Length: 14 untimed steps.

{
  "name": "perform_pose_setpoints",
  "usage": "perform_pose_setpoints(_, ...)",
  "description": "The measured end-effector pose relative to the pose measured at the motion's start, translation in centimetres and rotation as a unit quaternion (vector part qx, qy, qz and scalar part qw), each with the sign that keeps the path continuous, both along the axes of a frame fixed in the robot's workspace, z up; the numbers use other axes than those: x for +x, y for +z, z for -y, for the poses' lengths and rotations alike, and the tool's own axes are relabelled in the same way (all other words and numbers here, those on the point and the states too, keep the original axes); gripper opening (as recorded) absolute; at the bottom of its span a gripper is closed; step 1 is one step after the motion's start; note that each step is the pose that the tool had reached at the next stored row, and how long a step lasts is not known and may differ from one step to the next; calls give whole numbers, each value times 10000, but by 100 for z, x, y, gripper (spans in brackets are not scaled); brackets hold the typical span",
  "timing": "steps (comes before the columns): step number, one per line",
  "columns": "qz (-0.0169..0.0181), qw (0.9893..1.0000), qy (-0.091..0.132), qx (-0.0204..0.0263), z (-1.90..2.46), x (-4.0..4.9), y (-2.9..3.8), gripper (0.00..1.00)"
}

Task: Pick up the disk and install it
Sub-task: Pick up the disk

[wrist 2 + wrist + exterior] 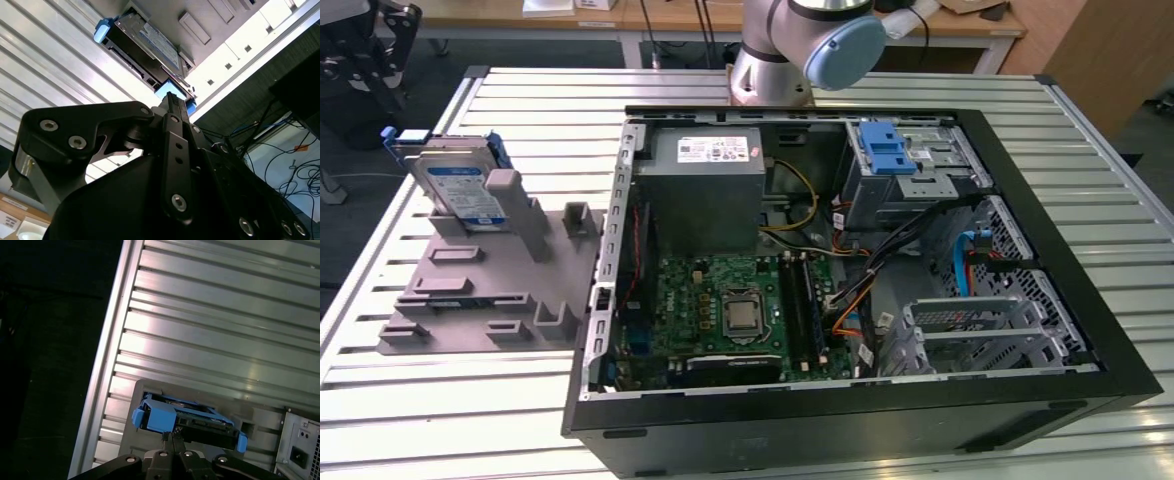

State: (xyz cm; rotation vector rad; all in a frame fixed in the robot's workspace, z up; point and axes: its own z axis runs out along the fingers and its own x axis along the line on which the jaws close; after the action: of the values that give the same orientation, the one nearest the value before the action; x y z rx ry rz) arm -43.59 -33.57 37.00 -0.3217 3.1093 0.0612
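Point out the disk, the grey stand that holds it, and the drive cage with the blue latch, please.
disk (463,194): exterior view, on its white-and-blue label.
grey stand (470,290): exterior view, on its flat base.
drive cage (941,155): exterior view, on its bare metal top.

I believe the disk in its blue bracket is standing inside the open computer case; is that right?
Not quite. The disk in its blue bracket is standing in the grey holder on the slatted table, outside the open computer case, to the exterior view's left of it. The exterior view shows this.
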Motion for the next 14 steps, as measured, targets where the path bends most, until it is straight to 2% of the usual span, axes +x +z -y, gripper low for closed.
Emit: perform_pose_setpoints(14,0,9997,241,0,0,-1,0,11)
